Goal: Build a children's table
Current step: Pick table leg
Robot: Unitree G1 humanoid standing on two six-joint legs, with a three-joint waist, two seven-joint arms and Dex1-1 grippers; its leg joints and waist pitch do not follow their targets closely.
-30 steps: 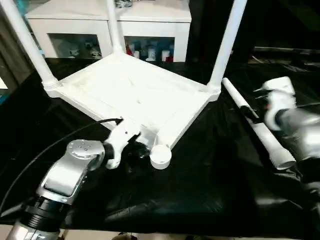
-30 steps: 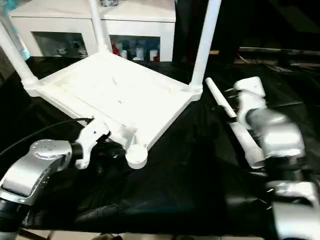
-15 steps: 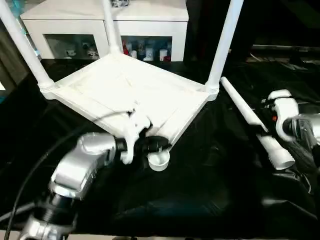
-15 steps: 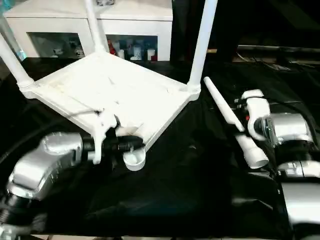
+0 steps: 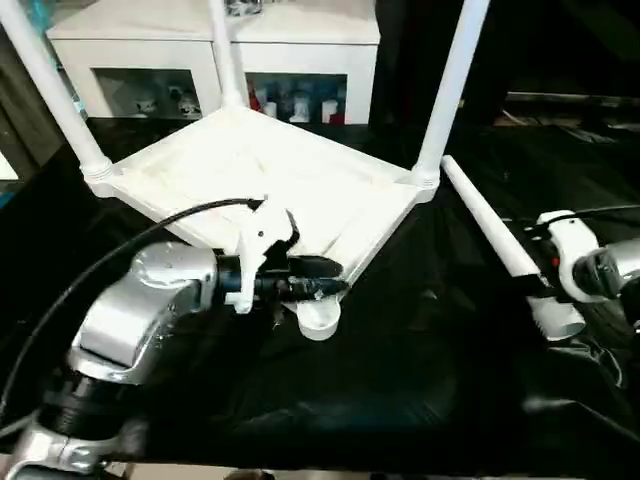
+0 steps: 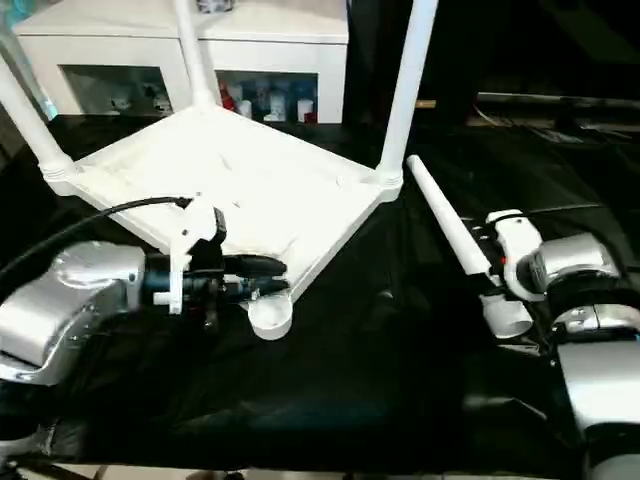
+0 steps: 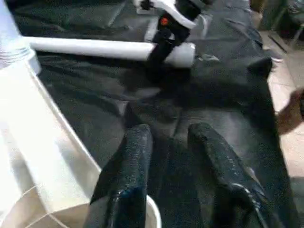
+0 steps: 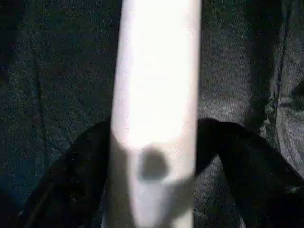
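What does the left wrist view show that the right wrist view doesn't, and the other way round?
Left wrist view: the left hand, open, above the empty corner socket of the table top, with a fitted leg further along the edge. Right wrist view: a close look at a dark hole in the loose leg. Both: the loose leg lying on the black sheet, with the fingers of the right hand on either side of it.

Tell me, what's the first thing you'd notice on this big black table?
The white tabletop lying upside down on the black-sheeted table, with three legs sticking up from its corners. The fourth leg lies loose to its right, with the right gripper straddling it near its wide end. The left gripper reaches over the empty corner socket nearest the robot.
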